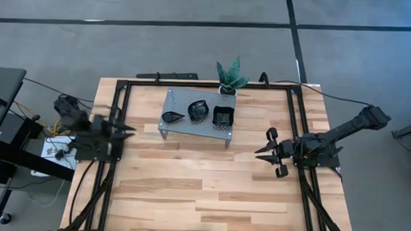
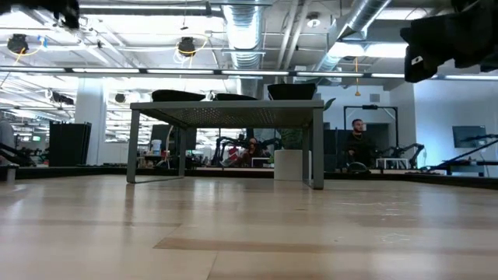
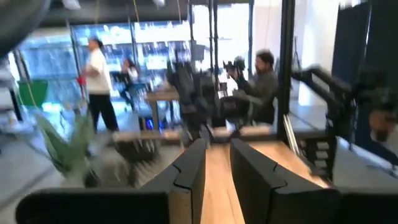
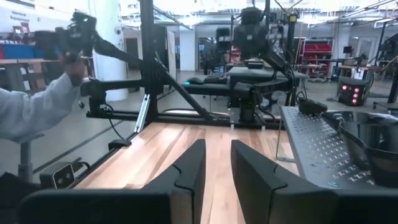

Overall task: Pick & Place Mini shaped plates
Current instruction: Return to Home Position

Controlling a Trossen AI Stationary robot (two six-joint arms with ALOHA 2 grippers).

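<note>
- The mini shaped plates (image 1: 198,110) sit in three dark stacks on top of the grey perforated stand (image 1: 182,97), well apart from both grippers, which flank it.
- The left gripper (image 1: 128,132) hangs at the table's left edge, fingers slightly parted, empty.
- The right gripper (image 1: 260,153) hovers near the right edge, also parted, holding nothing.
- The table (image 1: 210,191) is pale wood; a potted plant (image 1: 231,76) stands just behind the stand.
- Beyond lies a workshop with a person (image 2: 356,140); a grey sleeve (image 4: 31,112) shows nearby.
</note>
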